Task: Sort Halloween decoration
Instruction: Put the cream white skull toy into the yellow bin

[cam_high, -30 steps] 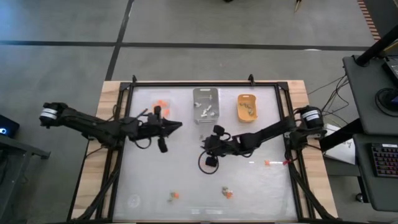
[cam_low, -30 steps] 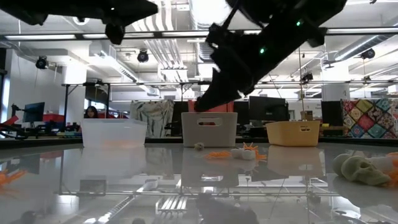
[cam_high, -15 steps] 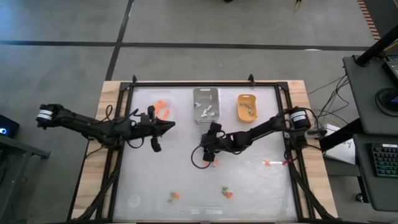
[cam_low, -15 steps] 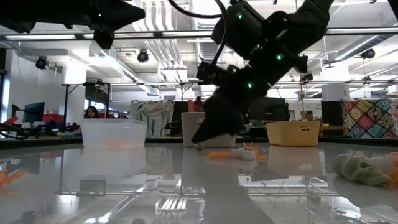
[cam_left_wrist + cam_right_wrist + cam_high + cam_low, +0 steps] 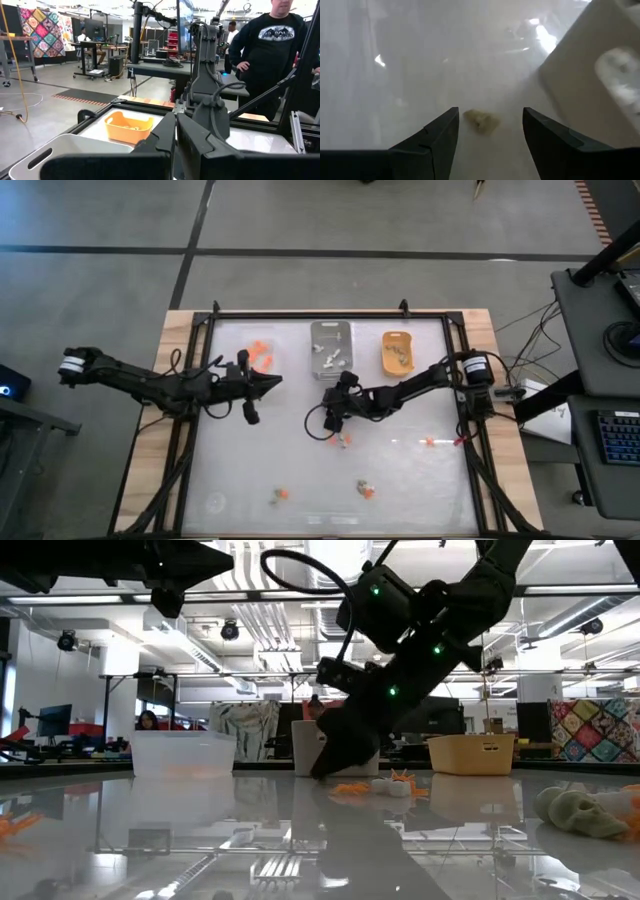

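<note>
Item: tan trinket (image 5: 481, 120), one piece of the Halloween decoration, lying on the white counter (image 5: 400, 470) just short of the grey tray (image 5: 331, 348), between the spread fingers of the right pincer (image 5: 490, 131), which hangs over it released and grasping nothing

Handling, by judgement: very light, small, lumpy, probably hard plastic; apt to skid on the glossy top or flick out of a squeeze. Best taken across its narrow middle, fingers set down flat on either side before closing

Other stock: orange pieces near the right pincer (image 5: 345, 442), more orange pieces toward the counter's near edge (image 5: 367, 491), orange ones in the clear tray (image 5: 262, 350), pale ones in the grey tray, a few in the orange-yellow tray (image 5: 397, 352)

Left pincer (image 5: 278, 380): clenched, carrying nothing, held above the counter beside the clear tray

View notes: only the right wrist view shows the tan piece framed between the fingers and the tray corner close by; from above the arm covers it. The low view adds a pale skull-shaped trinket (image 5: 578, 812) close to the lens. The left wrist view shows a person standing beyond the counter, unseen from overhead
</note>
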`<state>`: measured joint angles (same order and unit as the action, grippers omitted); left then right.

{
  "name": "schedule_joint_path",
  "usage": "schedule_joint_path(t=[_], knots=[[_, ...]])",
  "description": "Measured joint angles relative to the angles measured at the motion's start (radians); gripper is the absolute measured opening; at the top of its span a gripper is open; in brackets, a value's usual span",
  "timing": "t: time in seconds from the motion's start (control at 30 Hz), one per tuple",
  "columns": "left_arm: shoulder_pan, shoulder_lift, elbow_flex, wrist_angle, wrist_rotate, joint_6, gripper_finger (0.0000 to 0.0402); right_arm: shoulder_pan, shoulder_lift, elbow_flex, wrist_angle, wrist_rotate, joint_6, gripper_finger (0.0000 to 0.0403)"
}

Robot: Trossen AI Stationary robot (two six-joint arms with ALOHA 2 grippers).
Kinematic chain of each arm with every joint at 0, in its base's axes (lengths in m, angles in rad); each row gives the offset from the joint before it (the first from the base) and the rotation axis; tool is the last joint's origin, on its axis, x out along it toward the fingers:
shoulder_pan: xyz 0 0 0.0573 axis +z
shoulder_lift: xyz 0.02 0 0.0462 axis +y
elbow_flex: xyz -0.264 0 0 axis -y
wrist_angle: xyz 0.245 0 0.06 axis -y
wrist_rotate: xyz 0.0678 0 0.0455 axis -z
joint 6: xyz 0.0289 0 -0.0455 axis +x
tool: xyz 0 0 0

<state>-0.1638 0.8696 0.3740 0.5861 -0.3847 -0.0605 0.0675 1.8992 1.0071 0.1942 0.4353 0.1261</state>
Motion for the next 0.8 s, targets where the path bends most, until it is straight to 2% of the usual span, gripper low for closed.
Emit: schedule_joint_path(t=[0.13,0.33,0.8], knots=[[0.000,0.000,0.000,0.001,0.000,0.000,0.0000,-0.007,0.043,0.002,0.037,-0.042,0.016,0.0205],[0.000,0.003,0.000,0.006,0.000,-0.001,0.0000,-0.007,0.069,0.006,0.047,-0.044,0.040,0.0184],[0.000,0.006,0.000,0.004,0.001,-0.027,0.0000,-0.003,0.065,0.004,0.039,-0.072,0.076,0.0082]])
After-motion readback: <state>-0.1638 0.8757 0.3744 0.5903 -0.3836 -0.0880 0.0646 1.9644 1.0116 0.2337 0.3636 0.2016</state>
